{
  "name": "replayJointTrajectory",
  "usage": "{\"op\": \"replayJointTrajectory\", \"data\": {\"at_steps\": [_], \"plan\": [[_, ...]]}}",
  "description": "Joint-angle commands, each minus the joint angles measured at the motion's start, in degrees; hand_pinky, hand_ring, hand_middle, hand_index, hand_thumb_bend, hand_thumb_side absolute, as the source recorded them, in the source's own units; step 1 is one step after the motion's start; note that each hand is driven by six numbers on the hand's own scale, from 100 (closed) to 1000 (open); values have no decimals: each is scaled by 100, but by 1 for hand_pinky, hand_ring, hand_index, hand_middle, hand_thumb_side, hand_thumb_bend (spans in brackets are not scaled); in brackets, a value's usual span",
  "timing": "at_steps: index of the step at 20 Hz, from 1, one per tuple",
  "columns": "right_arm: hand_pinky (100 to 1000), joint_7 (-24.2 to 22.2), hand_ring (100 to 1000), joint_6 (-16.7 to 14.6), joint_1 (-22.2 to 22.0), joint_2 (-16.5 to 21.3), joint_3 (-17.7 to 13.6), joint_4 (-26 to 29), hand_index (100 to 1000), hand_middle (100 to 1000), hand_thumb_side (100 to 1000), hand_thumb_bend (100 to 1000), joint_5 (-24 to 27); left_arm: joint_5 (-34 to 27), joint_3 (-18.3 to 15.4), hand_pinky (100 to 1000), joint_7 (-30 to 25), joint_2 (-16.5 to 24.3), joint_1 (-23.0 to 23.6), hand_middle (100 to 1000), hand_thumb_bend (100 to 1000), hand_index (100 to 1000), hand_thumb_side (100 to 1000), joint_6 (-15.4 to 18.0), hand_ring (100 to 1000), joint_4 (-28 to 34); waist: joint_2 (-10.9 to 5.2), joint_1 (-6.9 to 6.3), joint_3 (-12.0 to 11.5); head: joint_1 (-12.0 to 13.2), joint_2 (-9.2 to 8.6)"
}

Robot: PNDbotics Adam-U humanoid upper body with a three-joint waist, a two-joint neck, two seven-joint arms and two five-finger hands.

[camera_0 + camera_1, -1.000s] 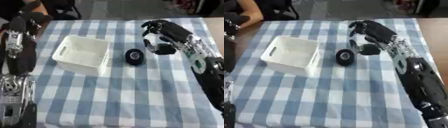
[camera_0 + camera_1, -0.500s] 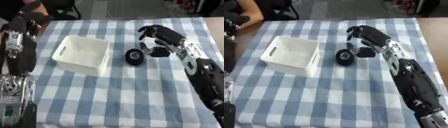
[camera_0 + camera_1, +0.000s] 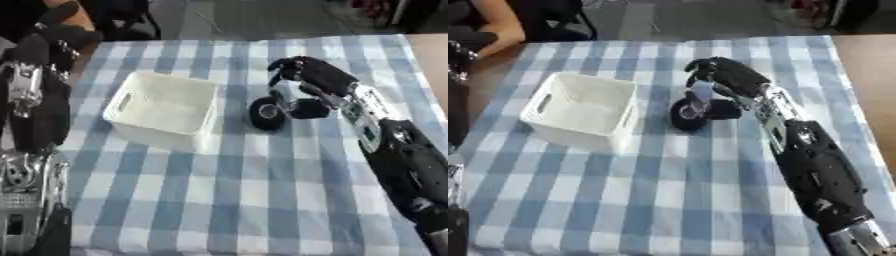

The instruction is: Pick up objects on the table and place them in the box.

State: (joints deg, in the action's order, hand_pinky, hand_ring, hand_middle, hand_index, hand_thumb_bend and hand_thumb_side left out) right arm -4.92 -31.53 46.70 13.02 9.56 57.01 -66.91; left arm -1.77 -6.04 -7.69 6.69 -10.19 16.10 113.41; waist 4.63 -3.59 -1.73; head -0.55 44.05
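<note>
A black roll (image 3: pixel 265 114) lies flat on the checked cloth, just right of the white box (image 3: pixel 166 112). My right hand (image 3: pixel 308 79) reaches in from the right and arches over the roll. Its fingers (image 3: pixel 702 75) are still open above and beyond the roll, while the thumb (image 3: pixel 724 109) lies against its right side. The roll still rests on the table. The box stands open and looks empty. My left arm (image 3: pixel 35 115) runs down the left edge; a dark shape at the top left may be its hand, but I cannot make it out.
The blue-and-white checked cloth (image 3: pixel 262 200) covers the table, with bare cloth in front of the box and the roll. A person's arm (image 3: pixel 500 25) shows at the far left corner. The table's wooden edge (image 3: pixel 872 75) lies to the right.
My right hand has moved left and down toward the roll, and its thumb has come up to it, but its fingers are still clear of it. The roll and the box have stayed in place.
</note>
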Motion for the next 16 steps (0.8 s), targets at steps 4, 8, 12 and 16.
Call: {"op": "replayJointTrajectory", "data": {"at_steps": [4, 8, 12, 16], "plan": [[883, -6, 767, -81, 101, -67, -5, -71, 733, 839, 850, 100, -138, 3, 14, 859, -9, 15, -60, 870, 100, 729, 888, 6, 691, 118, -50, 2, -1, -25, 7], [884, 6, 768, -126, 62, -122, 9, -155, 733, 838, 852, 100, -240, 7, 12, 859, -7, 12, -67, 870, 100, 729, 888, 7, 691, 118, -45, -4, 0, -33, 7], [885, 23, 770, -166, 20, -157, 25, -216, 733, 839, 853, 100, -322, 11, 14, 860, -8, 10, -69, 870, 100, 728, 888, 6, 691, 118, -42, -4, 3, -42, 7], [885, 35, 771, -199, -19, -181, 33, -299, 732, 839, 853, 100, -400, 14, 11, 859, -5, 9, -73, 870, 100, 728, 887, 7, 691, 118, -42, -5, 4, -44, 7]]}}
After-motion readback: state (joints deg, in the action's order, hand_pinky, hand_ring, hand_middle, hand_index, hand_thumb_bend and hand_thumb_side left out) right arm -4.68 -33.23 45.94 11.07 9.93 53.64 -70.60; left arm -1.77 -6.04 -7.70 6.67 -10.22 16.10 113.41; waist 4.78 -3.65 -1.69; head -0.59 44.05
